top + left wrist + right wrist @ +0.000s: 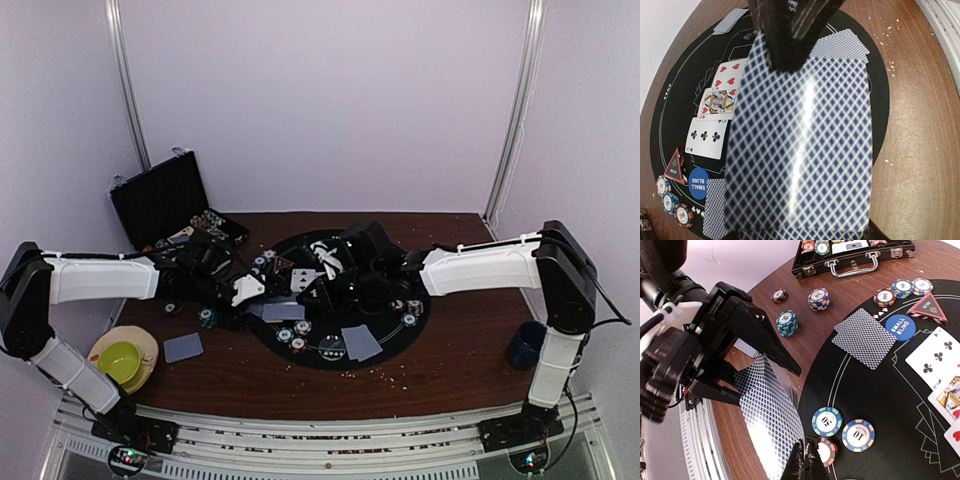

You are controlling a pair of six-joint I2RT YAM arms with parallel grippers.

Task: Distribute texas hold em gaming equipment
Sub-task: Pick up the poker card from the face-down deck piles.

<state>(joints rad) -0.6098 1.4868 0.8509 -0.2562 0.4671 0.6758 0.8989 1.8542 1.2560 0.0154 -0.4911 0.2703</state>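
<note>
Black felt mat (880,400): left claw (765,387) grips glossy blue-diamond-backed deck (805,234); right claw (804,460) pinches top card (800,150).

The blue-backed cards (800,150) loom large in the left wrist view, sharp, cut off at its bottom edge and hiding the middle of the black mat (685,85), while the black case (850,257) is cropped at the right wrist view's top.

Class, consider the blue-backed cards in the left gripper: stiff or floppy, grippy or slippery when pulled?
Probably floppy: the top sheet of the cards looks bowed beyond the left gripper. Likely slippery too, given the glossy glare streak.
</note>
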